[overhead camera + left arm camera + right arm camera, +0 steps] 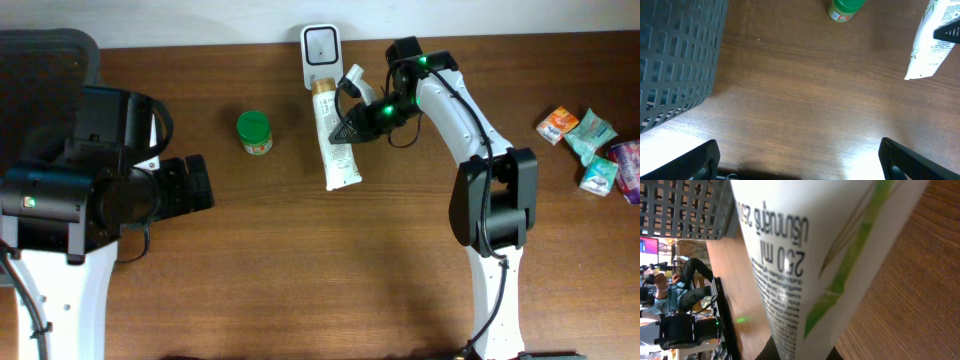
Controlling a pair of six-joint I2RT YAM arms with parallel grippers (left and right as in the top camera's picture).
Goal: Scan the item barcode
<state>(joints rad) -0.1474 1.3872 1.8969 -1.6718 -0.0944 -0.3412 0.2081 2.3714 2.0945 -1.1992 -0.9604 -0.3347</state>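
**We find the tube gripped just below the scanner**

The white plastic squeeze tube [337, 140], green-printed and gold-capped, runs lengthwise, cap at 12 o'clock just beside the white boxy scanner [321, 48] and flat crimped end at 6 o'clock. The right gripper [346, 129] pinches its 3 o'clock edge. The left gripper [800, 160] gapes wide over bare wood-grain table [800, 100], with a green-lidded jar [254, 132] at the tube's 9 o'clock.

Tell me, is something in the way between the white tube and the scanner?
No, nothing visible is. The right gripper holds the tube, and the tube's cap end lies right beside the scanner, with nothing between them. The green jar stands off to one side, apart from both.
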